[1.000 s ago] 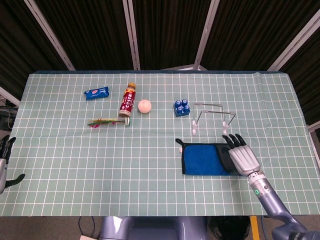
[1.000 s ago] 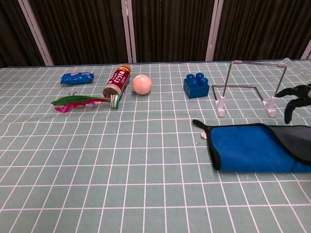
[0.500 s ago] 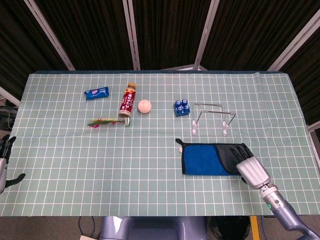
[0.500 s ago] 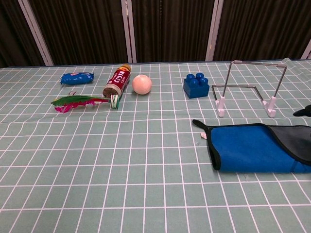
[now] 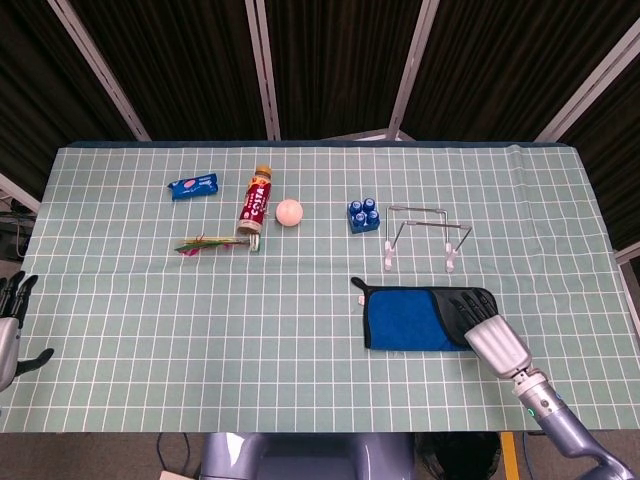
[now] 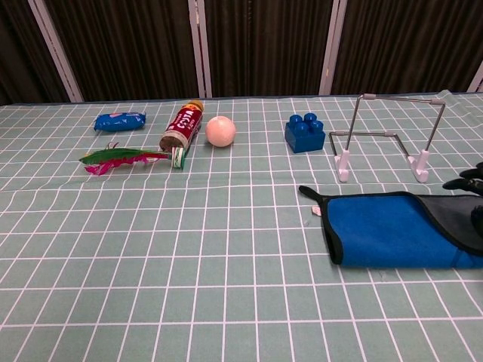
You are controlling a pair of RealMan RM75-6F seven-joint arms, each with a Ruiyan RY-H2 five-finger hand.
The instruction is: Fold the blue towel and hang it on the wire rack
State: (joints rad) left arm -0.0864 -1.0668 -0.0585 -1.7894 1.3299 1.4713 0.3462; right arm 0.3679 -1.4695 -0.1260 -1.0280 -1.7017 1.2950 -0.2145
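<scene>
The blue towel (image 5: 405, 318) (image 6: 385, 230) lies flat on the table right of centre, with a black edge and a dark grey right end (image 5: 452, 300) (image 6: 451, 215). My right hand (image 5: 483, 328) comes in from the near right, its dark fingers (image 5: 466, 304) spread over that grey end. In the chest view only its fingertips (image 6: 466, 181) show at the right edge. The wire rack (image 5: 418, 209) (image 6: 400, 96) stands upright just behind the towel, with nothing on it. My left hand (image 5: 10, 320) hangs off the table's left edge, holding nothing.
Behind the towel sit a blue toy block (image 5: 363, 214) (image 6: 305, 133), a pale ball (image 5: 289, 211) (image 6: 220, 130), a red bottle lying down (image 5: 256, 199) (image 6: 179, 127), a green and pink feather toy (image 5: 205, 243) (image 6: 117, 158) and a blue snack packet (image 5: 193, 186) (image 6: 119, 120).
My right hand drew back toward the near edge and lowered, then shifted slightly left, its fingers now over the towel's grey end. The towel and left hand barely moved.
</scene>
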